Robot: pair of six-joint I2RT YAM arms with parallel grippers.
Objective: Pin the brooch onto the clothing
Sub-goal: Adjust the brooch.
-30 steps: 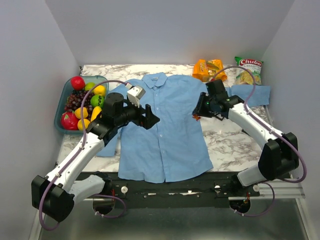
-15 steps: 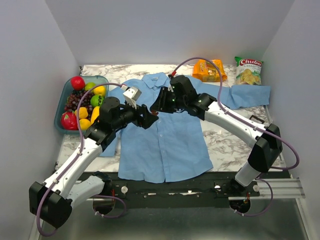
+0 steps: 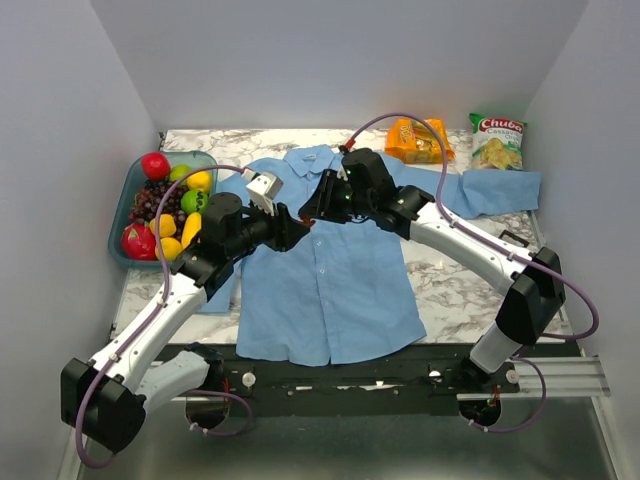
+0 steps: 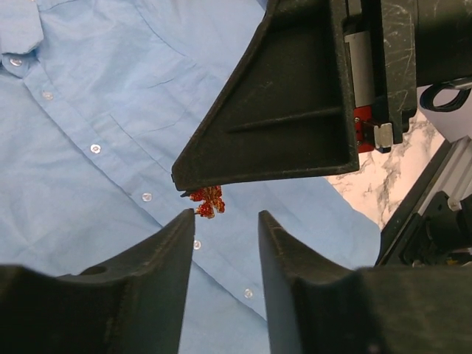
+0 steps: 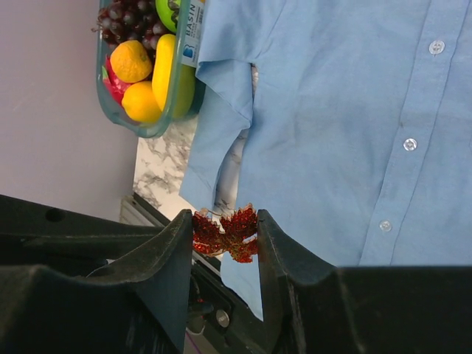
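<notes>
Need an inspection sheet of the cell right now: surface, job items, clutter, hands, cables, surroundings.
Surface: marble table, largely covered by the shirt.
Job's things: shirt spread flat, collar at the far side; brooch held above it, not pinned.
Clutter: fruit basin at left; orange snack bag and Chuba bag at the far edge.
Hands: right hand shut on the brooch; left hand open, tips just short of it.
Cables: purple cable arches over the right arm; second purple cable loops along the left arm.
Surroundings: plain grey walls on three sides.
</notes>
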